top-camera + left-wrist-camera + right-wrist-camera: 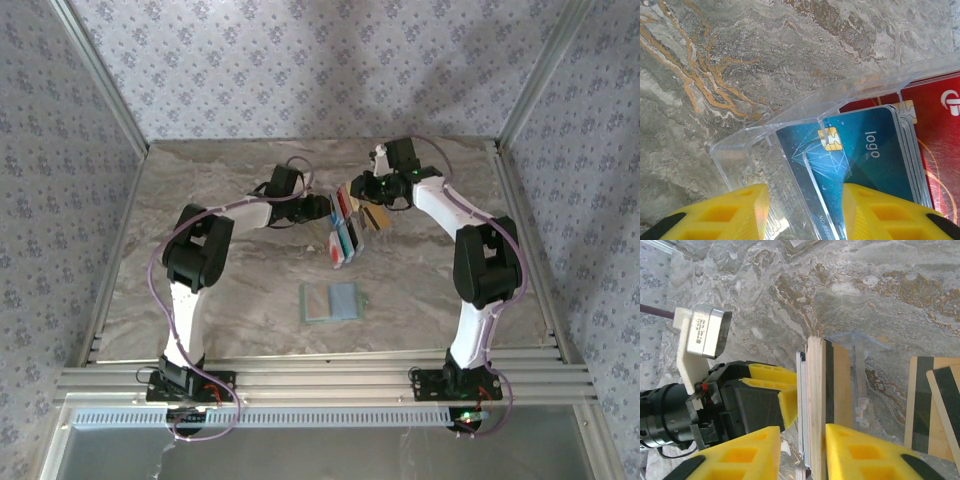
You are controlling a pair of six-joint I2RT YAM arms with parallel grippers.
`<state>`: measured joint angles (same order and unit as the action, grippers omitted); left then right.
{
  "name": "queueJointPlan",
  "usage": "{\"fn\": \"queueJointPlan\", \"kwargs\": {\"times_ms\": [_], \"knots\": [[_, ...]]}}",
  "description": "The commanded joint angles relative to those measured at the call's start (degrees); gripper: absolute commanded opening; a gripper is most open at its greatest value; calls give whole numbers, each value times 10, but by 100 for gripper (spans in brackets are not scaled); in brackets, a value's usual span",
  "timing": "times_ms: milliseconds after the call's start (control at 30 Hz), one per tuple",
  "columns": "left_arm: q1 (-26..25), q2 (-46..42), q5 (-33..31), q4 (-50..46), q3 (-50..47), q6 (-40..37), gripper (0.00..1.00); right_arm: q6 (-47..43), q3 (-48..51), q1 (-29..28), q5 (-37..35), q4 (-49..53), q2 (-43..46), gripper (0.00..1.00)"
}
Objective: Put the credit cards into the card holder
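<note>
- Card holder (330, 301) lies flat at 6 o'clock from the credit cards (345, 238), well apart.
- Left gripper (805, 200), jaws wide, straddles a clear rack (790, 112) wall and teal card (860, 150); a tug could tip the rack.
- Right gripper (802, 440), at the left's 2 o'clock, sits narrow around an upright tan card (816, 405); whether it is pinched cannot be told, so the card may slip.

On the teal card (865, 160) under my left wrist camera I read the word "logo", and small print near its lower edge begins "NO", the digits too blurred. The red card (940, 135) shows part of a white emblem. The label on the grey box (707, 330) is unreadable.
</note>
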<state>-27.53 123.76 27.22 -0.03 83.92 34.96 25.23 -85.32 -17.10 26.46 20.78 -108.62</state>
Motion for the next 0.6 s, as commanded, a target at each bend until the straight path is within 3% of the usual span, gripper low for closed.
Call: {"fn": "queueJointPlan", "kwargs": {"times_ms": [0, 567], "knots": [[-7, 10, -2, -12, 17, -11, 43, 2, 4, 4, -10, 2, 20, 22], [-6, 9, -2, -13, 17, -13, 42, 10, 15, 9, -3, -6, 33, 6]]}}
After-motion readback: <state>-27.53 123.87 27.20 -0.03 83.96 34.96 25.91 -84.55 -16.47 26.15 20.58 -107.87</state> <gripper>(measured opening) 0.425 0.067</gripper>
